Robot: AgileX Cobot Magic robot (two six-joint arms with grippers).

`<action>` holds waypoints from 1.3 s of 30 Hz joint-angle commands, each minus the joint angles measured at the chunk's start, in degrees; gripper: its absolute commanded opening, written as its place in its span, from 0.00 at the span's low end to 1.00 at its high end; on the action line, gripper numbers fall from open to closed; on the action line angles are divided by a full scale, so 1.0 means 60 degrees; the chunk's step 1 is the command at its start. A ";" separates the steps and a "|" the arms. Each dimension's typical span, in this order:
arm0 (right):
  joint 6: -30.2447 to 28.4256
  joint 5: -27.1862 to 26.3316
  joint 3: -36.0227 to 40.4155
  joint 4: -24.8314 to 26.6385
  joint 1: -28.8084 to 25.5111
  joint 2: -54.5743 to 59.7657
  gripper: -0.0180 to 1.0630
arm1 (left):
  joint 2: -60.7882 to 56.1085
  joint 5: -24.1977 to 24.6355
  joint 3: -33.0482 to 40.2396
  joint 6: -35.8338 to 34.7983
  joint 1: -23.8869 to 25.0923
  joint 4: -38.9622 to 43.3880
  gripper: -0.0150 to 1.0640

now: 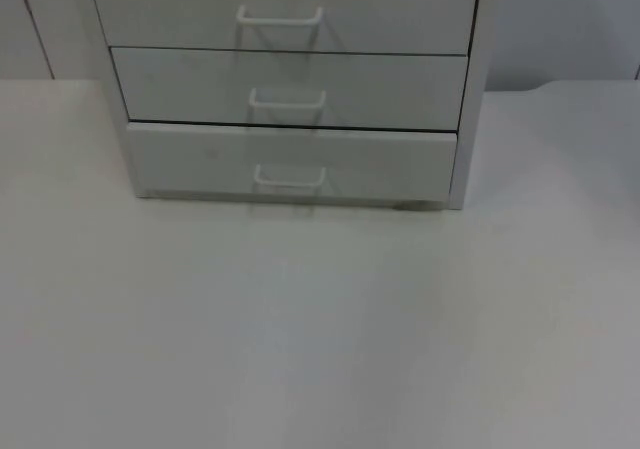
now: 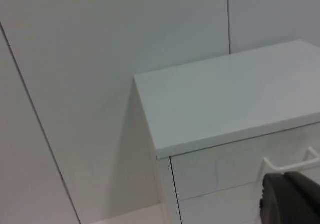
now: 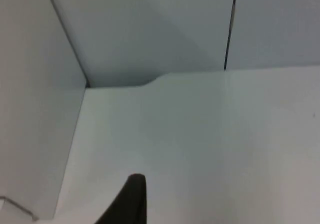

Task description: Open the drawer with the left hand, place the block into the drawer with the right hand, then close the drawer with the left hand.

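Opening step, by the look of things, or else the very end: hard to tell apart from how matters lie.

At twelve o'clock on the counter [image 1: 320, 329]: white cabinet [image 1: 290, 89], back to the grey partition wall [image 2: 75, 59], three drawer fronts facing six o'clock. Bottom drawer [image 1: 200, 159] shut or very nearly so, perhaps a shade proud of the middle drawer [image 1: 180, 84]; cannot tell which. Bottom handle [image 1: 289, 178] untouched, a white loop at the middle of its front.

Left gripper [image 2: 292, 196]: high up by the cabinet's seven o'clock corner, looking across the cabinet's top, just beside the top drawer's handle [image 2: 295, 163] but apart from it. Jaws: cannot tell whether wide or narrow.

Right gripper [image 3: 129, 199]: waiting over bare counter on the cabinet's three o'clock side, cabinet wall close by. Jaws: again cannot tell.

Block: whereabouts cannot be told; possibly inside already, possibly off to one side.

If opening is in hand, next move calls for: picking one handle, lining the left jaws square across its bar, closing on it, then pulling straight toward six o'clock without tilting or dragging the light cabinet along.
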 commanded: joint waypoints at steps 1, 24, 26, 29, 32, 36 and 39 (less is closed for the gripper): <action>-0.0002 0.0388 0.0040 -0.0025 0.0015 -0.0124 0.99 | -0.0097 0.0037 -0.0063 -0.0077 0.0028 0.0027 0.02; -0.0016 0.4738 0.0040 0.0326 0.0015 -0.7113 0.99 | -0.1308 0.3152 -0.0343 -0.0961 0.0028 0.0100 0.98; 0.0033 0.4983 0.0040 0.0349 0.0015 -0.7579 0.99 | -0.1354 0.3175 -0.0343 -0.0938 0.0028 -0.0014 0.98; 0.0058 0.5323 0.0040 0.0349 0.0015 -0.8300 0.99 | -0.1503 0.3211 -0.0343 -0.0633 0.0028 -0.0131 0.98; 0.0179 0.5439 0.0040 0.0328 0.0015 -0.8847 0.99 | -0.1674 0.3468 -0.0343 0.0167 0.0007 -0.0387 0.98; 0.0221 0.5951 0.0040 0.0413 0.0015 -0.9748 0.99 | -0.2128 0.4417 -0.0326 0.2528 0.0007 -0.2578 0.98; -0.0274 0.6348 0.0040 0.0388 0.0015 -1.0169 0.99 | -0.2344 0.4844 -0.0227 0.2734 0.0007 -0.3110 0.98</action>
